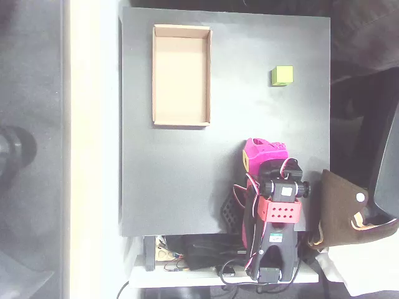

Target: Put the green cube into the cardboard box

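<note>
Green cube (282, 75) on table, well apart from magenta gripper (259, 151)

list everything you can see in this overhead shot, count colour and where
green cube: 1, yellow-green, upper right of the board, apart from the box
cardboard box: 1, tan, upper left of the board, open top, nothing inside
board: 1, dark grey, centre of the picture, under everything
brown bag: 1, brown, off the board's lower right edge
cables: several, dark, below the board's bottom edge
arm: 1, magenta, black and red, folded at the board's lower right
gripper: 1, magenta, above the arm's base, jaw state unclear
</note>
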